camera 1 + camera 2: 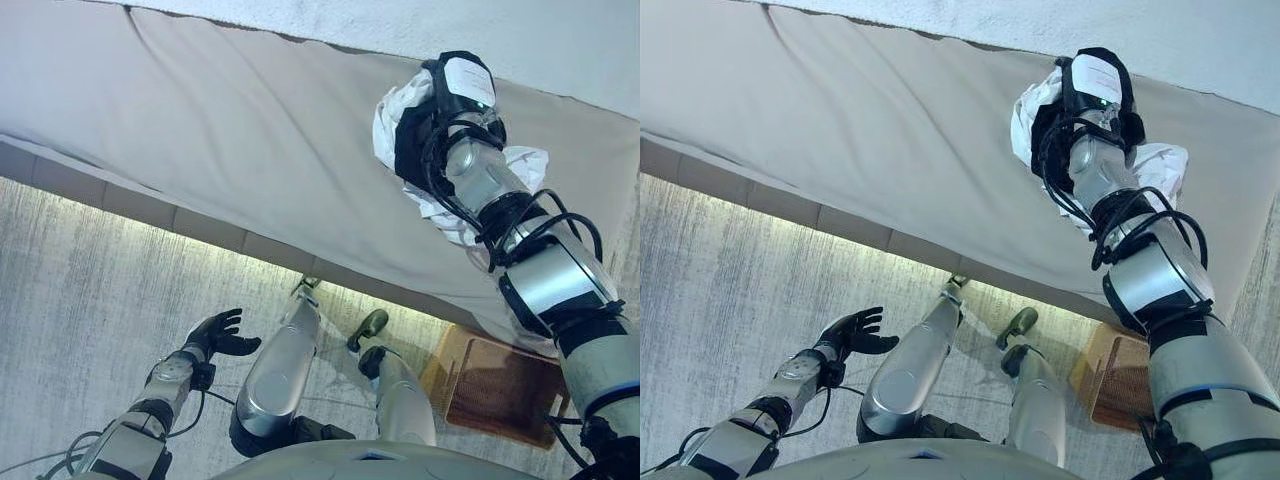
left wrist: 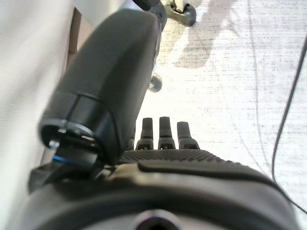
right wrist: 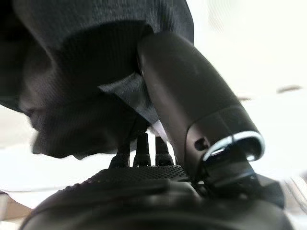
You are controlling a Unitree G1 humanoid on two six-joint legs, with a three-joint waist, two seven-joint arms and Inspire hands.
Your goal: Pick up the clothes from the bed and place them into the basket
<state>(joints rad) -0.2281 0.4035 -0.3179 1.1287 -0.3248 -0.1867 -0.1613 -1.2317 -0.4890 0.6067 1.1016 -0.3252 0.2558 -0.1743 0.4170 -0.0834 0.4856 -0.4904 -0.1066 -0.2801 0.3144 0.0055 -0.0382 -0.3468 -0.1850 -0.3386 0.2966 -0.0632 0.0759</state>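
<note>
A bundle of clothes lies on the beige bed point(image 1: 230, 130) at the far right: a white garment point(image 1: 525, 165) and a dark garment point(image 1: 412, 140). My right hand point(image 1: 462, 95) is reached out over the bed and sits in this bundle. In the right wrist view the dark garment point(image 3: 86, 81) hangs over my fingers, and my thumb point(image 3: 192, 105) stands apart from them. My left hand point(image 1: 218, 333) is open and empty, low over the floor in front of the bed. Its straight fingers point(image 2: 163, 136) also show in the left wrist view.
A brown wicker basket point(image 1: 495, 385) stands on the grey carpet point(image 1: 80, 270) at the lower right, close to the bed's edge and under my right arm. The bed's front edge runs diagonally across the view. A white blanket point(image 1: 560, 40) lies on the bed beyond the beige part.
</note>
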